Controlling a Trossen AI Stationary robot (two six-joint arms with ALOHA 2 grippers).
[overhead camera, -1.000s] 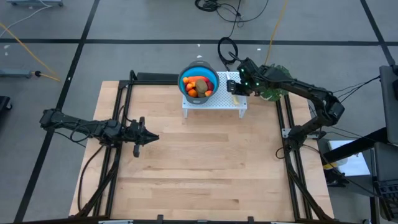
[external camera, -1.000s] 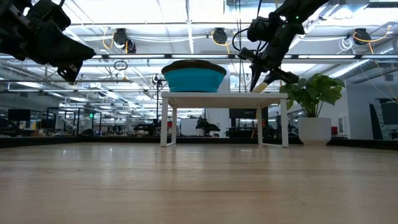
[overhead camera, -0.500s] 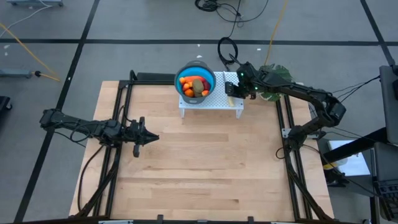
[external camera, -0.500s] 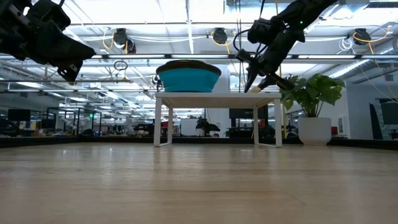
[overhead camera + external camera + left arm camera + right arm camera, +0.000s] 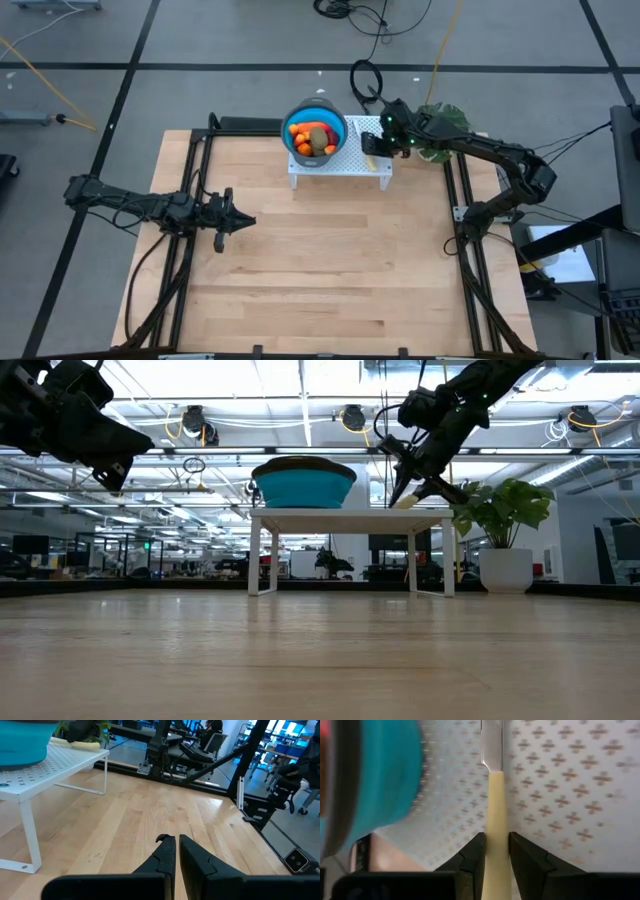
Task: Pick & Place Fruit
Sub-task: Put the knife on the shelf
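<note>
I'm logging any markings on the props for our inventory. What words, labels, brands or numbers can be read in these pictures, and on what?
None can be read.
Blue bowl: no lettering shows.
White perforated rack: only cross-shaped holes.
Knife: plain handle and blade.
Room behind the table: any signs are too small to read.

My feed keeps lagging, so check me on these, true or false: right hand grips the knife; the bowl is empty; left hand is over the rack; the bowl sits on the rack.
1. The right hand grips the pale-yellow-handled knife. True.
2. The round blue bowl is empty. False: toy fruit pieces fill it.
3. The left hand is over the white perforated rack. False: it hangs shut, away over the wooden table.
4. The bowl sits on the rack. True.
</note>
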